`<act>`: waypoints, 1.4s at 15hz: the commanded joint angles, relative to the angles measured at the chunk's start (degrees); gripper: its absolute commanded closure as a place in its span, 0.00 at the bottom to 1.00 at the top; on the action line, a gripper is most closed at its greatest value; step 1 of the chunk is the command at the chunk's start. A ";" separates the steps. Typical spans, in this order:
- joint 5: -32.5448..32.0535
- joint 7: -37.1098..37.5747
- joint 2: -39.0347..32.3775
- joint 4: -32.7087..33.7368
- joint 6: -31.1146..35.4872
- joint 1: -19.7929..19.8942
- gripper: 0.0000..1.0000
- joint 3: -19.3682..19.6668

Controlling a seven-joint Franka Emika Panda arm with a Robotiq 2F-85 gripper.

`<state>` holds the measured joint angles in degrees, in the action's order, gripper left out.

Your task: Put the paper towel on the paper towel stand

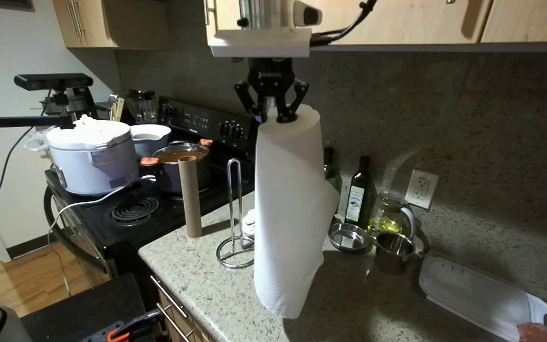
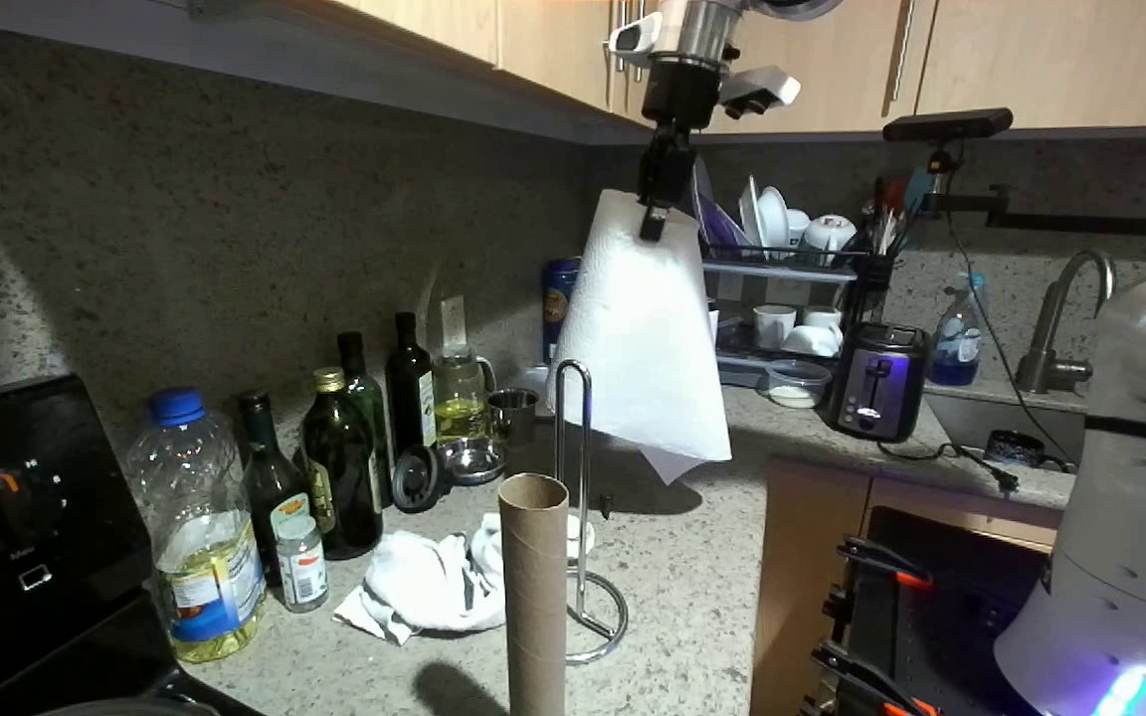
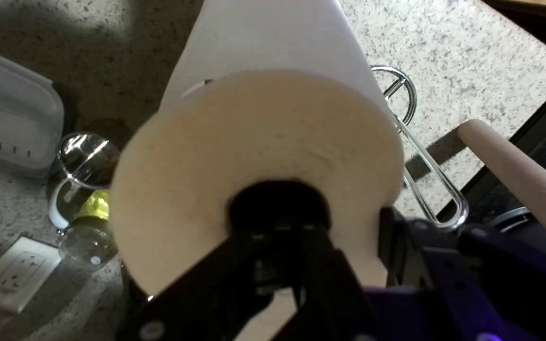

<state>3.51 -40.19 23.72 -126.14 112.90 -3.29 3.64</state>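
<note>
The paper towel (image 1: 290,209) is a tall white roll hanging nearly upright above the counter, with a loose sheet flaring at its side. It also shows in an exterior view (image 2: 638,328) and from above in the wrist view (image 3: 254,137). My gripper (image 1: 273,117) is shut on its top rim, with one finger in the core hole and one outside, as the wrist view shows (image 3: 339,232). The paper towel stand (image 1: 235,266) is a chrome wire loop on a ring base, upright and bare beside the roll. It also shows in the wrist view (image 3: 432,163).
A brown cardboard tube (image 1: 190,197) stands upright near the stand. A white cloth (image 2: 434,582) lies by the stand's base. Several bottles (image 2: 339,462), a steel cup (image 1: 393,251) and a glass jug line the wall. The stove (image 1: 136,211) adjoins the counter.
</note>
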 commanded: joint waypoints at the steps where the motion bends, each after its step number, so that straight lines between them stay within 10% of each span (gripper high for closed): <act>1: -0.88 -0.65 3.01 3.21 -4.93 -1.47 0.93 0.14; 21: 4.63 -9.58 14.29 12.31 -23.22 -7.63 0.93 1.36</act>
<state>6.64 -48.32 36.24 -114.79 92.25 -9.67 4.66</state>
